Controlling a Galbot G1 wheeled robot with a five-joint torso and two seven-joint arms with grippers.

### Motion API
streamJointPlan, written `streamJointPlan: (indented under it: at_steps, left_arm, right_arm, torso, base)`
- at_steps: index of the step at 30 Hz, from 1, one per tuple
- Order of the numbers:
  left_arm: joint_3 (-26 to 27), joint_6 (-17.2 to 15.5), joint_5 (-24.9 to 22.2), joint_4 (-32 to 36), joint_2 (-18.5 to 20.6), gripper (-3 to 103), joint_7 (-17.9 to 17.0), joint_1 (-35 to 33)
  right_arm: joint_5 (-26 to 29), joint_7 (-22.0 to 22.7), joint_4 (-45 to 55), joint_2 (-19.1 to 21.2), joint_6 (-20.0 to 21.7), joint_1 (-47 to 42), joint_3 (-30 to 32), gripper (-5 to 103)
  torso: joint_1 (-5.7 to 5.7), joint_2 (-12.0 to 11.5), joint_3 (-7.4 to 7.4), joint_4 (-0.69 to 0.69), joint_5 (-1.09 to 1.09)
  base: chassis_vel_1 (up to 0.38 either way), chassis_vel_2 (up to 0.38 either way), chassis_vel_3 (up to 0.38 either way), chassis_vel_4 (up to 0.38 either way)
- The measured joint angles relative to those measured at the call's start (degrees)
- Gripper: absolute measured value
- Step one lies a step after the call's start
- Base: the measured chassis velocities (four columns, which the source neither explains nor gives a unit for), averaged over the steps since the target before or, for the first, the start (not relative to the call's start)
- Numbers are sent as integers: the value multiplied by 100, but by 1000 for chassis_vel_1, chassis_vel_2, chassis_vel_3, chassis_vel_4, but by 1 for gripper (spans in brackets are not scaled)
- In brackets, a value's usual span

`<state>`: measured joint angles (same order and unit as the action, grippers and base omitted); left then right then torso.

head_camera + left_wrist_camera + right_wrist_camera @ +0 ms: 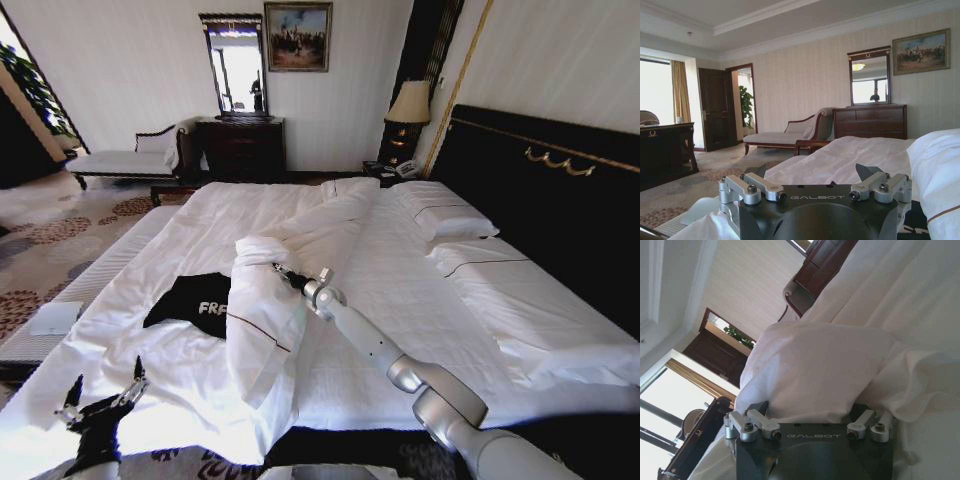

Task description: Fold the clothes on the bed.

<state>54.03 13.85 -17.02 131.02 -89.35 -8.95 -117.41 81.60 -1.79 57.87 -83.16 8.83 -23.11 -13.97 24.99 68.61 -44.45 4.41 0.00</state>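
Right arm extended from the near right corner across the bed (400, 290). Right hand (277, 266) is buried against a raised, bunched fold of white duvet (262, 320). In the right wrist view the right hand (812, 412) has its fingers (756, 412) set wide apart, with the duvet fold (815, 370) sitting between and directly ahead of them. Cannot tell whether the cloth is actually pinched or only pressed against.

Left hand (100, 395) is low at the near left corner of the bed, over the white sheet, fingers spread open with nothing between them. The left wrist view confirms it: left hand (815, 175) has both fingers (867, 172) apart, empty gap, open sheet ahead of it.

Black T-shirt (190, 300) lies flat on the bed, ahead of the left hand and beside the right hand on its left, partly tucked under the lifted duvet fold. White letters "FRE" are readable at the fold's edge; the rest of the lettering is covered. Neither hand touches the shirt. A small corner of it shows past the left hand's right finger in the left wrist view (915, 225).

Beyond the right hand: rumpled duvet ridge running toward the far side of the bed, pillows (445, 215) to its right along the dark headboard (540, 180).

Across the room ahead of the left hand: chaise (785, 135), dark dresser (870, 122) with mirror (869, 75), framed painting (920, 51).
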Motion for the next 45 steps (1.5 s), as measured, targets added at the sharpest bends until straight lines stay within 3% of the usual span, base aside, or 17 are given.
streamJointPlan:
  at_steps: [1,4,7,13,16,20,22,25,31,34,39,45]
  left_arm:
    - [-1,-1,0,-25,4,100,-5,22]
    - [-15,-2,0,-90,14,100,-14,57]
    - [-17,-2,1,-130,22,100,-26,73]
    - [-15,-1,1,-177,46,100,-56,120]
    - [-32,0,2,-186,47,100,-66,130]
    - [-82,5,11,-218,49,100,-102,169]
    - [-97,6,12,-225,49,100,-112,183]
    - [-148,8,13,-241,45,100,-138,216]
    - [-181,12,13,-247,46,100,-164,242]
    - [-221,13,13,-271,60,100,-180,284]
    - [-325,7,91,-279,66,100,-187,315]
    - [-363,-29,143,-256,127,100,-186,336]
  right_arm:
    - [0,-14,15,-7,-22,0,5,85]
    - [0,-93,119,-9,-109,-41,22,69]
    - [0,-166,202,-9,-176,-93,54,63]
    - [8,-362,599,82,-388,-313,114,37]
    - [9,-380,757,147,-437,-388,129,31]
    - [43,-386,1339,370,-554,-624,205,9]
    - [44,-384,1521,436,-592,-702,241,9]
    - [49,-348,2175,702,-677,-1007,472,0]
    - [50,-270,3061,1090,-701,-1576,980,0]
    - [-24,-173,3863,1460,-716,-2366,1608,0]
    - [-286,-42,4415,1723,-738,-3237,2405,0]
    - [-464,254,4996,1726,-873,-4158,3402,0]
  torso:
    - [0,0,0,0,0]
    - [0,0,0,0,0]
    - [0,0,0,0,0]
    - [0,0,0,0,1]
    - [0,0,0,-1,1]
    - [0,0,0,-1,1]
    - [0,0,0,0,1]
    - [0,0,0,-2,1]
    - [0,0,1,-1,2]
    - [0,0,1,2,3]
    - [-1,1,1,1,3]
    - [-1,1,1,1,2]
  base:
    - [0,0,0,0]
    - [0,0,0,0]
    - [0,0,0,0]
    - [0,0,0,0]
    - [0,0,0,0]
    - [0,0,0,0]
    - [0,0,0,0]
    - [0,0,0,0]
    - [0,0,0,0]
    - [0,0,0,0]
    - [0,0,0,0]
    - [0,0,0,0]
